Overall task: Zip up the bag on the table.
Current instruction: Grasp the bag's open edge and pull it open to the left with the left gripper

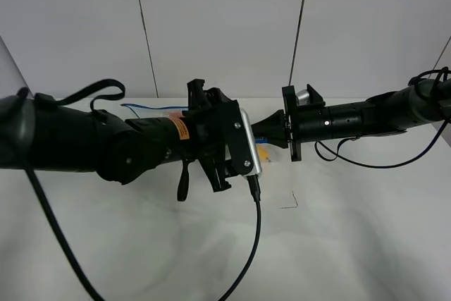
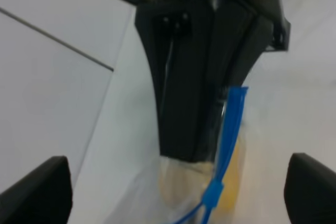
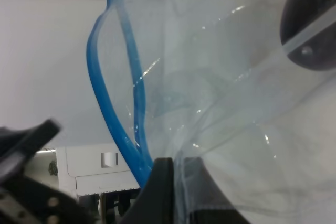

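- The left gripper (image 2: 173, 184) has its fingers (image 2: 37, 192) spread wide. Only their two tips show, at the lower corners of its wrist view, and they touch nothing.
- The right gripper (image 3: 181, 187) has its fingers pressed together, pinching the clear plastic of the bag (image 3: 226, 103) close to the blue zip strip (image 3: 113, 103).
- In the left wrist view, the right gripper's tips sit between the left gripper's spread fingers, gripping the bag's edge just beside the zip strip.
- The bag hangs from that pinch in the middle of the high view, above the table (image 1: 366, 244), at about 3 o'clock from the left arm's camera box (image 1: 248, 147).
- From the high camera both arms cover nearly the whole bag. Only a yellow scrap, a bit of blue, a faint clear corner and, behind the left arm, a long blue edge with something pinkish-orange show.
- Something yellow (image 2: 233, 174) shows blurred through the plastic.
- A dark rounded shape (image 3: 310, 22) behind the plastic is cut off at the edge of the picture, and I cannot tell what it is.
- Whether the bag's lower part touches the table cannot be seen.
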Motion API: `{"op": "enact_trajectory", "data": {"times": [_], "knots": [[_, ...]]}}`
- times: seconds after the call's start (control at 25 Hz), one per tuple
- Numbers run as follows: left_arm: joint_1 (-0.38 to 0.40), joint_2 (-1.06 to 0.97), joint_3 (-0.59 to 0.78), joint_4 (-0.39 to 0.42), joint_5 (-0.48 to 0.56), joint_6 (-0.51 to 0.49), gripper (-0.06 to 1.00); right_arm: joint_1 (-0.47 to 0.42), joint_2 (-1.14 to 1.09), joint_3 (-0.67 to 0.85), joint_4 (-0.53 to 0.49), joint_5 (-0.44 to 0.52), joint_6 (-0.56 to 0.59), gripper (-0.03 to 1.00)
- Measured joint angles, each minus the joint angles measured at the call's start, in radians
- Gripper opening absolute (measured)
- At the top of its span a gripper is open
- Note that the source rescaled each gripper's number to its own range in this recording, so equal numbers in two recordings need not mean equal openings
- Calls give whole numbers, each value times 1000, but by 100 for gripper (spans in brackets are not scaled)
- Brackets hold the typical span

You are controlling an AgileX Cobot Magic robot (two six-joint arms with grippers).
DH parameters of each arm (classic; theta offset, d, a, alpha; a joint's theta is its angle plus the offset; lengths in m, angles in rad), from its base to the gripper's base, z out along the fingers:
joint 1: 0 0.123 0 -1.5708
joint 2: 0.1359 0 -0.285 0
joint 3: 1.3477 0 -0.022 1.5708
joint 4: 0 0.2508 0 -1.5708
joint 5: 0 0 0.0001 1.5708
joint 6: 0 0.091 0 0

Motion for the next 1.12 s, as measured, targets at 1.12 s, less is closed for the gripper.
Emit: {"op": "enact_trajectory", "data": {"times": [1.12], "knots": [[0,69,49,0,-172,2,64,0,0,0,2,0,1,0]]}}
